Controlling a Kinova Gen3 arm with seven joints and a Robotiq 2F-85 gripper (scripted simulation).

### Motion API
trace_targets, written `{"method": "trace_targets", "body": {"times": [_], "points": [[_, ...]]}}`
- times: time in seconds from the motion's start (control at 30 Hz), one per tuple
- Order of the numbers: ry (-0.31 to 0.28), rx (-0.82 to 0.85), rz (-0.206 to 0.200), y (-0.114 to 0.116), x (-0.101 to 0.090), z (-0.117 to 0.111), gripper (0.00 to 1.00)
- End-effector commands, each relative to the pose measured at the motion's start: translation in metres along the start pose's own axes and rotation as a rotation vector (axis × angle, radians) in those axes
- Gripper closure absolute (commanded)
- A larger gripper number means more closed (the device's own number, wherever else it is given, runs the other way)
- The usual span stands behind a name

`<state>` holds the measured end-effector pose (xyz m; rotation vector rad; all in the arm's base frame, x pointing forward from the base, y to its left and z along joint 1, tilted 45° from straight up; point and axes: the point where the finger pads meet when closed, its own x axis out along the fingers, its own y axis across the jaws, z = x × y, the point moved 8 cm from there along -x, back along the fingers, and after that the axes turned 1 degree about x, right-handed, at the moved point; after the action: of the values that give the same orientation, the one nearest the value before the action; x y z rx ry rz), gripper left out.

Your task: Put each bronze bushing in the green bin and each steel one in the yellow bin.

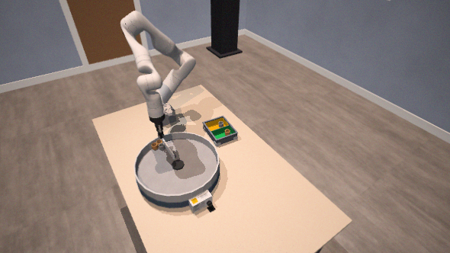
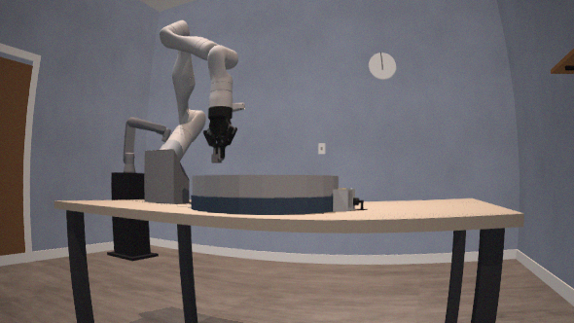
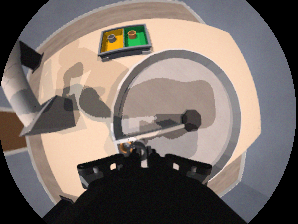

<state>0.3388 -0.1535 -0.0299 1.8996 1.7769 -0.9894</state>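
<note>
My gripper (image 1: 160, 136) (image 2: 218, 157) (image 3: 143, 151) is closed just above the rim of the turntable (image 1: 178, 193) (image 2: 265, 185) (image 3: 232, 95). A small grey piece, apparently a steel bushing held by its wall, shows at the fingertips in the exterior view; the wrist view shows it only partly. Below, two bronze bushings (image 1: 154, 146) and a steel bushing (image 1: 162, 146) stand close together on the turntable beside the pale bar. One steel bushing (image 1: 220, 124) (image 3: 112, 38) is in the yellow bin (image 1: 210, 125) (image 3: 106, 47). One bronze bushing (image 1: 227, 132) (image 3: 132, 34) is in the green bin (image 1: 219, 135) (image 3: 141, 42).
The pale bar (image 1: 168, 148) (image 3: 155, 133) runs from the turntable's rim to its dark hub (image 1: 178, 164) (image 3: 191, 120). A white box (image 1: 200, 201) (image 2: 342, 199) stands against the turntable's outer side. The two bins are joined, beside the turntable on the table (image 1: 267, 190) (image 2: 413, 209).
</note>
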Motion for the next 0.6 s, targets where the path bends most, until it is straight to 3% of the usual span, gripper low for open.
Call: {"method": "trace_targets", "body": {"times": [0.0,0.1,0.27,0.37,0.53,0.57], "points": [[-0.01,-0.004,0.009,-0.006,-0.005,-0.015,1.0],[-0.01,-0.004,0.009,-0.006,-0.005,-0.015,1.0],[-0.01,-0.03,0.008,-0.026,-0.005,-0.064,1.0],[-0.01,-0.03,0.008,-0.026,-0.005,-0.064,1.0],[-0.01,-0.056,0.008,-0.046,-0.005,-0.113,1.0],[-0.01,-0.056,0.008,-0.046,-0.005,-0.113,1.0]]}}
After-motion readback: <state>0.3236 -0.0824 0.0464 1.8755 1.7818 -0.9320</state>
